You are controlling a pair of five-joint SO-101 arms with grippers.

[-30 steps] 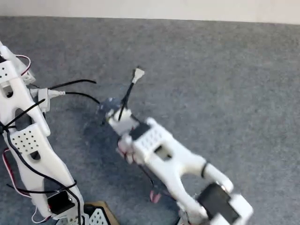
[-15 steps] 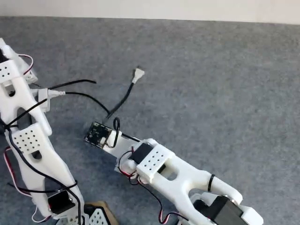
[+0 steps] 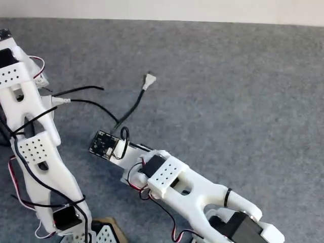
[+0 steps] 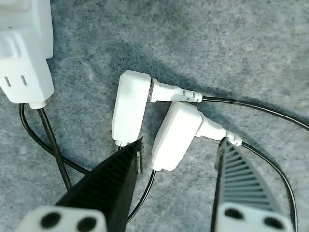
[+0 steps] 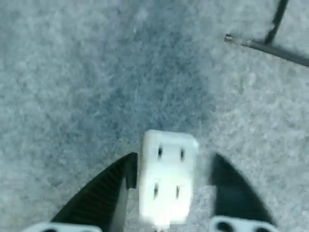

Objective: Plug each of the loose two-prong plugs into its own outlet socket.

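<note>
The socket block (image 5: 166, 181) is a glossy white plastic box with rounded corners and two pairs of narrow slots on its top face. It lies on the mat (image 3: 238, 86), a grey, fuzzy, felt-like sheet, near the mat's near edge.

Two plugs lie side by side toward the mat's left edge, the nearer plug (image 4: 176, 129) and the farther plug (image 4: 129, 106). Both are small ribbed white plugs, already in smooth white oblong sockets, and run into thin black cords (image 4: 260, 108). Just beside them sits a second block (image 4: 24, 72), also white and boxy, with slots on its face and a black cord leaving its end. A small loose plug (image 3: 149, 79) lies alone nearer the mat's middle, at the end of a curved black cord.

Over the last second the right arm has pulled back from the middle of the mat toward the near edge. In the last half second it has crept slightly further to the left. The left arm has shifted a little toward the far edge. The loose plug has stayed put.

The right gripper (image 5: 174, 157) is spread wide, its black fingers on either side of the socket block. One finger (image 5: 120, 181) is close against the block's side, and I cannot tell whether it touches. The left gripper (image 4: 181, 144) is also spread, its tips on either side of the nearer plug's socket and gripping nothing.
</note>
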